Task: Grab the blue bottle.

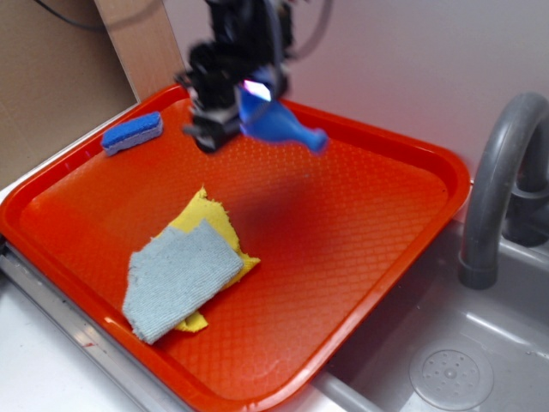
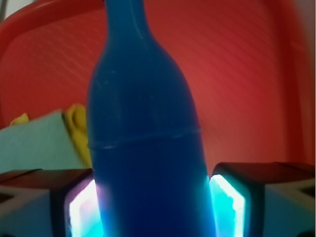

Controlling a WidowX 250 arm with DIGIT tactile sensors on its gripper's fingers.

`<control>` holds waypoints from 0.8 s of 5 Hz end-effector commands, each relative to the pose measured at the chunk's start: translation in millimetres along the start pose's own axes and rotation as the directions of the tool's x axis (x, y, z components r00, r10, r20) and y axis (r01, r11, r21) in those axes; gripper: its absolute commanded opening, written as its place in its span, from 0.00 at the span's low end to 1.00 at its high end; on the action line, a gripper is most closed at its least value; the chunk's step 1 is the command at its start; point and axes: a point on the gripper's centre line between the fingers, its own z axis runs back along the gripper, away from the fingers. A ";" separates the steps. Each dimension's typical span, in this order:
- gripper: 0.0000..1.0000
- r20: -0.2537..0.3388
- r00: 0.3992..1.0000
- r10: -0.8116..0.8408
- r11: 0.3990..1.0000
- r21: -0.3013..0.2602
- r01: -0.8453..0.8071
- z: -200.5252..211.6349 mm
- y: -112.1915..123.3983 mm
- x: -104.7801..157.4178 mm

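I find the grasp itself made: my pincer (image 1: 243,110) is clamped on the body of the blue bottle (image 1: 276,123), which hangs clear above the far part of the red tray (image 1: 360,257), lying roughly level with its neck pointing toward the faucet (image 1: 497,197) side. The wrist view confirms it: the two pads sit flush against either flank of the bottle's (image 2: 145,163) lower body, with no gap showing. I judge the task to be at the lift-and-hold step, essentially complete; what the next move calls for is steady closing force and no sudden swing, since the bottle is smooth, glossy plastic, cylindrical and tapering to a narrow neck with a flared rim, and a round slick body may well slip or rotate between flat pads. The tray is hard plastic with a fine diamond-embossed floor and a raised rim. On it lie a grey ribbed cloth (image 1: 178,279) over a yellow frayed cloth (image 1: 219,225), and near the far-left corner a flat oblong blue sponge (image 1: 132,133) with a pale edge, well apart from the bottle.
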 end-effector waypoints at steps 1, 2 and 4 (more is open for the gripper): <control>0.00 0.131 0.881 0.454 0.885 0.046 -0.463 89.8 -48.1 -43.1; 0.00 0.168 0.736 0.656 0.744 0.020 -0.668 120.1 -49.8 -65.0; 0.00 0.188 0.405 0.895 0.399 0.068 -0.914 142.2 -56.0 -76.0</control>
